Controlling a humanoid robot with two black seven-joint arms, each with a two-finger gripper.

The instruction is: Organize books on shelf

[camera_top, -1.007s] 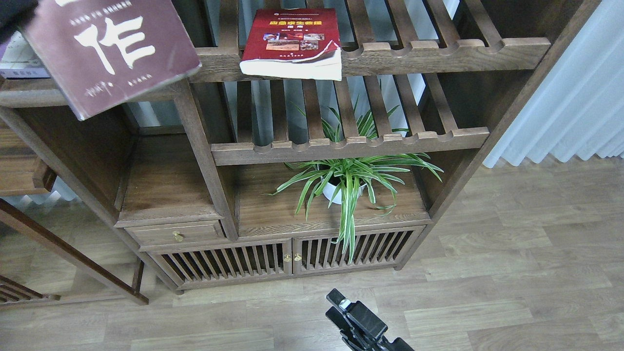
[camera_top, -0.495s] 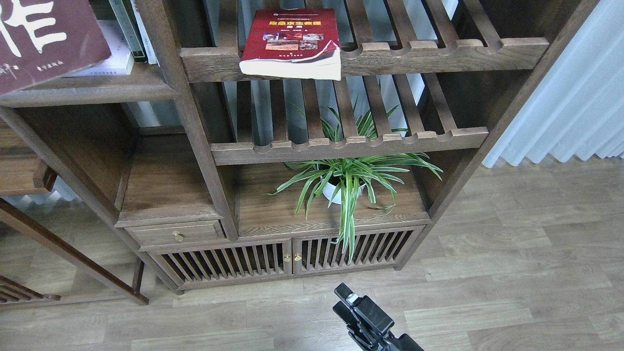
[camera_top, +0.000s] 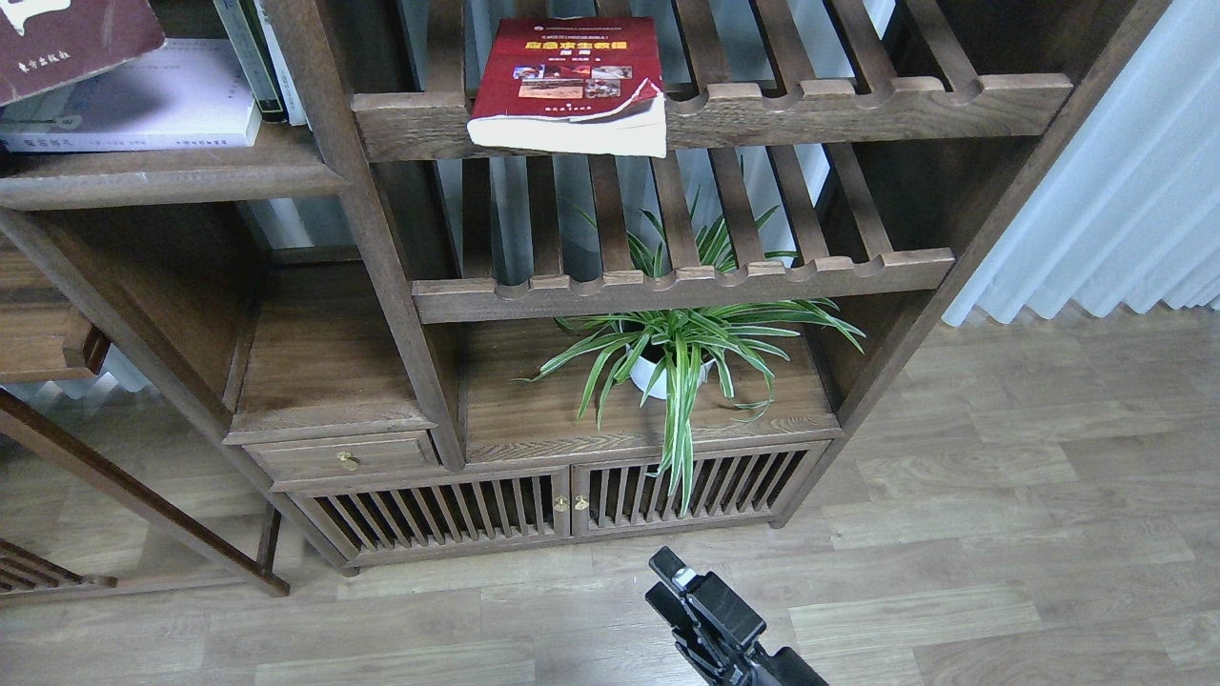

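Maroon book (camera_top: 67, 38) now farther up-left, mostly out of view.

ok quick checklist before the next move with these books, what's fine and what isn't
1. Maroon book in view: not ok, only a corner shows at the top left edge, over the pale book.
2. Left gripper seen: not ok, out of view, so its hold cannot be checked.
3. Pale book flat on the shelf: ok.
4. Red book on the solid shelf: not ok, it lies on the slatted rack, its torn lower corner past the front rail.
5. Right gripper free: it hangs low over the floor; fingers open or shut, cannot tell.
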